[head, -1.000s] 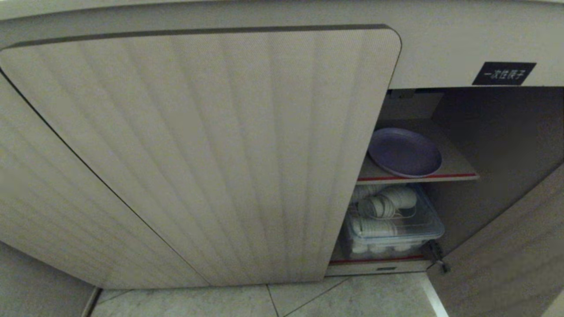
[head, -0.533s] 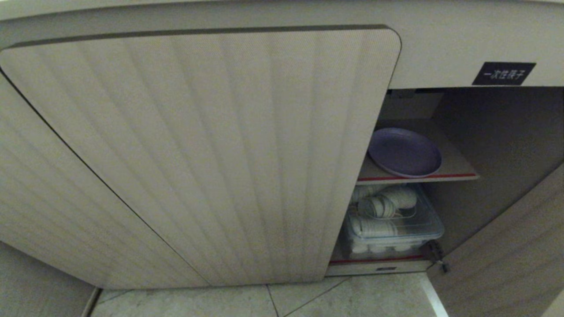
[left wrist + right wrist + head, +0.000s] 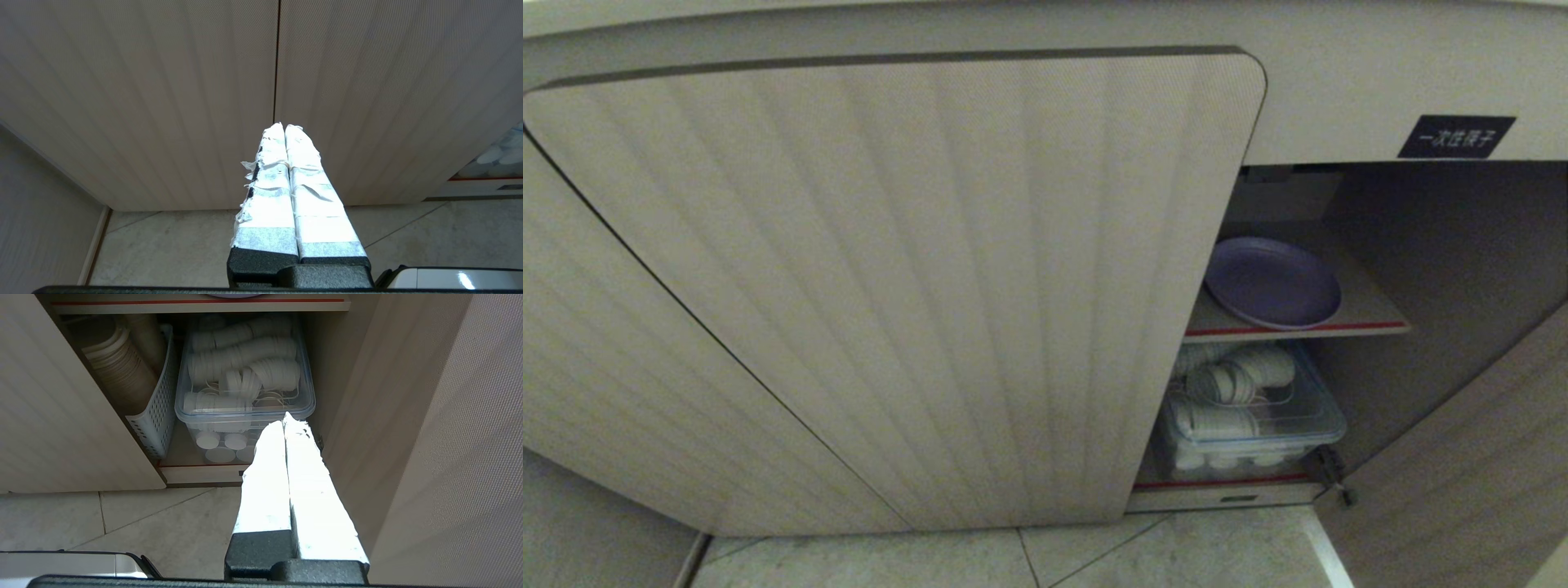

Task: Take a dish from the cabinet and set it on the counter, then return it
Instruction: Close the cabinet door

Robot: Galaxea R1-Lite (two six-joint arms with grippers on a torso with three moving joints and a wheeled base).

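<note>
Both pincers pressed closed, holding nothing: our left pincer (image 3: 284, 127) faces the cabinet (image 3: 931, 286) door, our right pincer (image 3: 285, 416) fronts its open bay. The dish (image 3: 1272, 282) lies on the cabinet's red-edged shelf (image 3: 1372, 314), above a clear bin (image 3: 1290, 429).

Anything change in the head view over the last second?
Nothing visibly changed. The purple plate still lies on the red-edged shelf of the open cabinet, the clear box of white lids sits below it, and neither arm enters the head view.
</note>
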